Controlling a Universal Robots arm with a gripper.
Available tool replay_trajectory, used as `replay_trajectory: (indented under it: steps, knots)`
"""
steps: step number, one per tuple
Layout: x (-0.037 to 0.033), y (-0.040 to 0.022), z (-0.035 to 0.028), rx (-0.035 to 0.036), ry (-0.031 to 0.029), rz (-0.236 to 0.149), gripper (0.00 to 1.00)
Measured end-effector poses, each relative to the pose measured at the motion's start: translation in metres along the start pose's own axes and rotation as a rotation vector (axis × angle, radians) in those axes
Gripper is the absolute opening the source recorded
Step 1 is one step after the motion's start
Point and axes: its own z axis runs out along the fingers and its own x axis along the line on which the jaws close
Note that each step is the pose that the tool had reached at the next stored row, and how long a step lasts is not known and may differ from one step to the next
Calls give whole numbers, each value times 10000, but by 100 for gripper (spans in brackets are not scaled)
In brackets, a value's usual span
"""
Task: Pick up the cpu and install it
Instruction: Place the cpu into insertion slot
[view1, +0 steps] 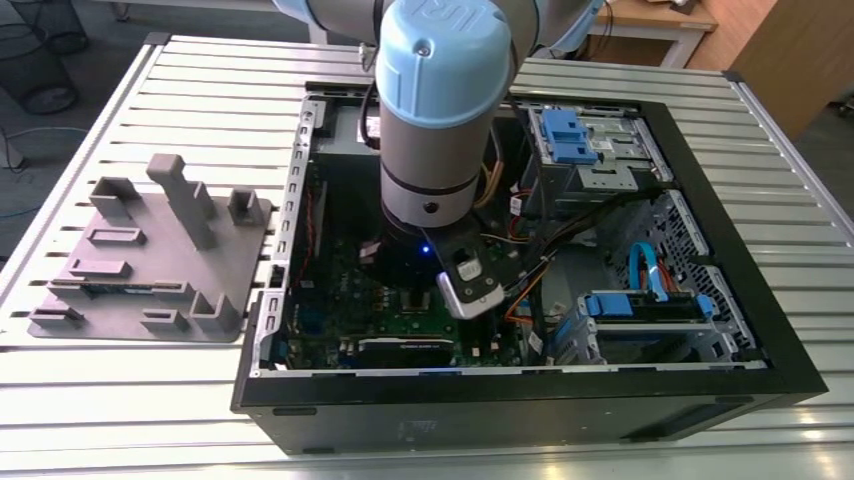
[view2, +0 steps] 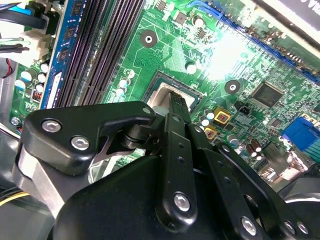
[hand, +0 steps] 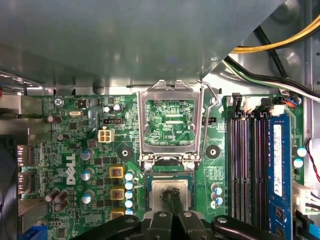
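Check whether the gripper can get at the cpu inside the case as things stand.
Probably yes. The socket's retention frame is swung open, nothing covers the cpu, and the gripper sits right at its silver top.

A slatted metal table (view1: 160, 80) stands on grey floor (view1: 100, 60). Beyond it, wooden furniture (view1: 767, 50) sits toward the exterior view's right, a wire basket (view1: 34, 60) toward the left.

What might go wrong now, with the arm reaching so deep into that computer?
If the cpu sits slightly crooked in its socket under the gripper, pressing may damage the contacts. The open metal clamp frame stands next to the socket and might get bumped. Loose cables run close to the arm's wrist and may snag.
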Motion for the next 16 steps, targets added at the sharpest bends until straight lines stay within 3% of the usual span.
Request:
replay_trajectory:
  steps: [16]
  knots:
    - [-1,-11,-3,3,-1,60,11]
